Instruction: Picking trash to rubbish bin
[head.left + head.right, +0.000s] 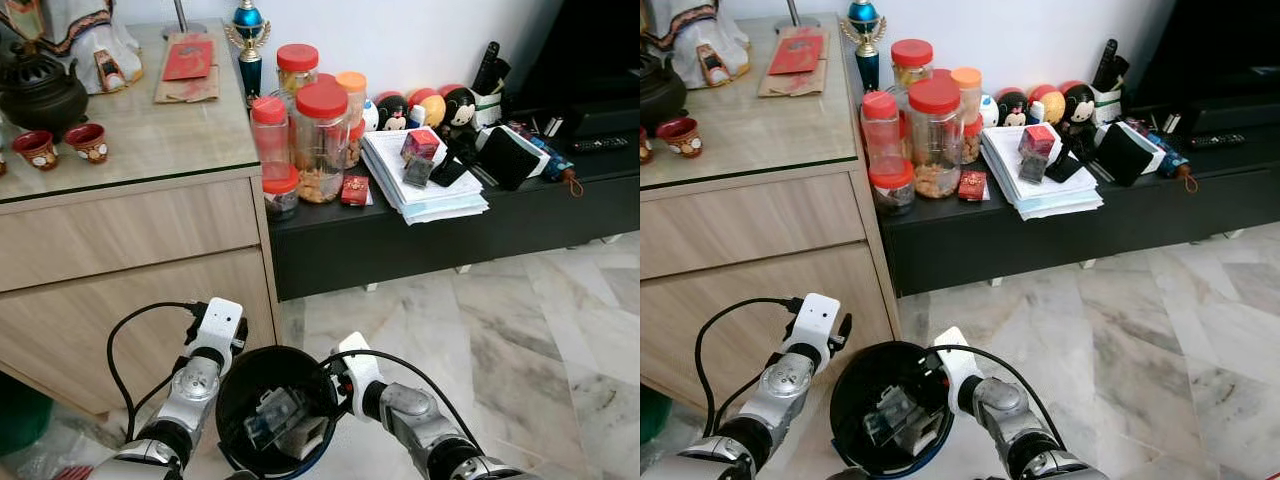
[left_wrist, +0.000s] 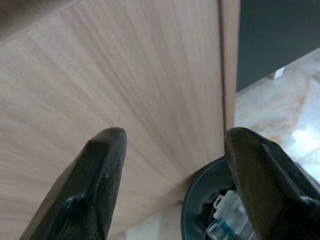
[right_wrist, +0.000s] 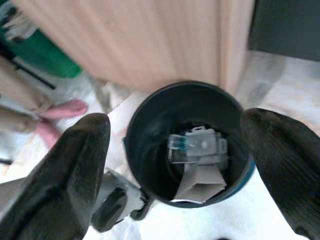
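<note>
A black round rubbish bin [image 1: 232,385] stands on the floor just in front of me, against the corner of the wooden cabinet. Inside it lie a clear plastic piece [image 3: 197,145] and a folded bit of card [image 3: 200,185]. My right gripper [image 3: 176,120] hangs open directly above the bin's mouth, with nothing between its fingers. My left gripper [image 2: 175,135] is open too, empty, facing the cabinet front beside the bin's rim [image 2: 200,185]. Both silver arms flank the bin, the left arm [image 1: 195,385] and the right arm [image 1: 410,410].
The wooden cabinet [image 1: 130,240] rises close on the left. A low black console [image 1: 450,240] beyond carries red-lidded jars [image 1: 320,140], a paper stack [image 1: 420,180] and toys. Marble floor [image 1: 500,340] opens to the right. A green object [image 1: 20,415] sits low at the left.
</note>
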Motion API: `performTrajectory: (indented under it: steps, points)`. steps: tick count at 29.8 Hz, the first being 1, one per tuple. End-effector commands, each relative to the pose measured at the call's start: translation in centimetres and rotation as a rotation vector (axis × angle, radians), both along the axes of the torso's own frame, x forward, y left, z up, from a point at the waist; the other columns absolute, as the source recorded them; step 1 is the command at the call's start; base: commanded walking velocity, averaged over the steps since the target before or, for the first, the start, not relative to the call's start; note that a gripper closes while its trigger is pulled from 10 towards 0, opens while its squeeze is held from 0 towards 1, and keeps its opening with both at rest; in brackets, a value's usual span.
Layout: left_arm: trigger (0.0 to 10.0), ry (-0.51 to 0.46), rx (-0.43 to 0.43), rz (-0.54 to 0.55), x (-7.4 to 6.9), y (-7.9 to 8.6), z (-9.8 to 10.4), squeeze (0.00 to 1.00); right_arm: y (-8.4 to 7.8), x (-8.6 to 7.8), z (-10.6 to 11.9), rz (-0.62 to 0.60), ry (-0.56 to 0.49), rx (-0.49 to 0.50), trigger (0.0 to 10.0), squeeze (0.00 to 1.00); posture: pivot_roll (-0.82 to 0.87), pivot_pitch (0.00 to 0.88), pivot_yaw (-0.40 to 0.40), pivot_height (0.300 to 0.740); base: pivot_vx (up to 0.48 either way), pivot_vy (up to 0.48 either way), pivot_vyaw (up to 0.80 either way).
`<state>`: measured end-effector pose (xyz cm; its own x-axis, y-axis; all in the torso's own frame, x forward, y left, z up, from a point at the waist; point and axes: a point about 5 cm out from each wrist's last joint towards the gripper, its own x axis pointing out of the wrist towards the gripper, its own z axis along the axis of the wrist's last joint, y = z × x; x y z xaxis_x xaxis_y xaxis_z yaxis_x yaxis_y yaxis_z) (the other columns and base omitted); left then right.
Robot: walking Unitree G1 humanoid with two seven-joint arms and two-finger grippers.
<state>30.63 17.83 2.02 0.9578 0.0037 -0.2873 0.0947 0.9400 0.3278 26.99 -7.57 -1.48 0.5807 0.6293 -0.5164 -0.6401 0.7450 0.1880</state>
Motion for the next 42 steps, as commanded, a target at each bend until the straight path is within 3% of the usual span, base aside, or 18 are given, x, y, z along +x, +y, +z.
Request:
performTrajectory:
  steps: [1,2,7,11,15,24,42]
  points:
    - [10.0,0.101,0.023,0.058,-1.8,1.4,-2.0,0.0,-0.6,-0.6,-0.8,-0.05,0.015,-0.031,10.0,0.0,0.12,0.128,-0.028,0.74,0.0,0.0,0.0]
    - [10.0,0.114,0.025,0.068,-2.0,1.6,-2.2,0.0,-0.7,-0.7,-0.9,-0.061,0.014,-0.039,10.0,0.0,0.12,0.128,-0.028,0.74,0.0,0.0,0.0]
    - [10.0,0.284,0.005,0.211,-6.3,4.3,-5.6,0.0,-3.3,-2.1,-2.8,-0.246,0.081,-0.135,10.0,0.0,0.12,0.128,-0.025,0.74,-0.059,0.0,0.0]
    - [10.0,0.315,0.01,0.229,-7.2,4.7,-6.2,0.0,-3.7,-2.5,-3.1,-0.268,0.093,-0.153,10.0,0.0,0.12,0.128,-0.024,0.74,-0.315,0.0,0.0]
    - [10.0,0.395,-0.007,0.325,-10.1,6.0,-7.7,0.0,-5.5,-4.6,-4.7,-0.361,0.165,-0.208,10.0,0.0,0.12,0.127,-0.027,0.74,-0.302,0.0,0.0]
    - [10.0,0.415,0.003,0.344,-10.6,6.2,-8.0,0.0,-6.0,-5.6,-5.4,-0.396,0.192,-0.238,10.0,0.0,0.11,0.113,-0.023,0.74,-0.3,0.0,0.0]
    - [10.0,0.418,0.0,0.358,-10.7,6.2,-8.0,0.0,-5.9,-5.0,-5.0,-0.419,0.175,-0.22,10.0,0.0,0.11,0.109,-0.033,0.74,-0.289,0.0,0.0]
